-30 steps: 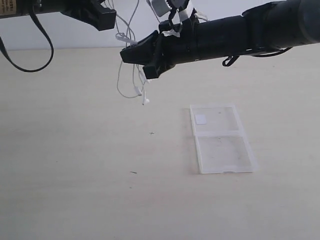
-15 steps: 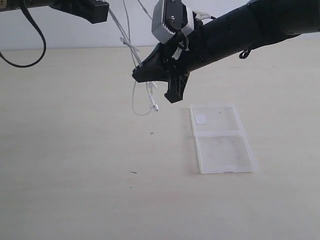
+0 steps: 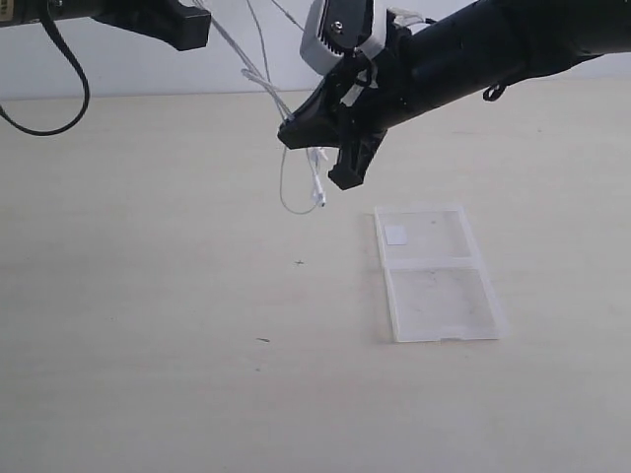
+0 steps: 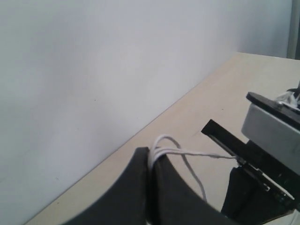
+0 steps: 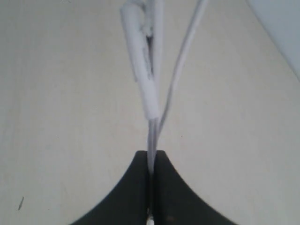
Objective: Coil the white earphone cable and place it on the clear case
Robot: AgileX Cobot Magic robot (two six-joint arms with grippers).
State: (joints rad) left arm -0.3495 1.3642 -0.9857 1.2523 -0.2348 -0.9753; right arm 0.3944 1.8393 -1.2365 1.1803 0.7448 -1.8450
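Left gripper: high, far left of clear case, arm cut off by frame edge, clamped on loops of white earphone cable. Cable runs rightward to right gripper, which pinches it up-left of case. Earbuds dangle above desk. Plug not discernible.

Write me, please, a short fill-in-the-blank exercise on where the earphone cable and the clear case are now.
The white earphone cable is stretched ____ the left end effector and the right end effector, which both pinch it.
Its earbuds hang ____ the table, touching nothing.
The clear case lies ____, both halves flat on the table.
Missing words: between; above; open.
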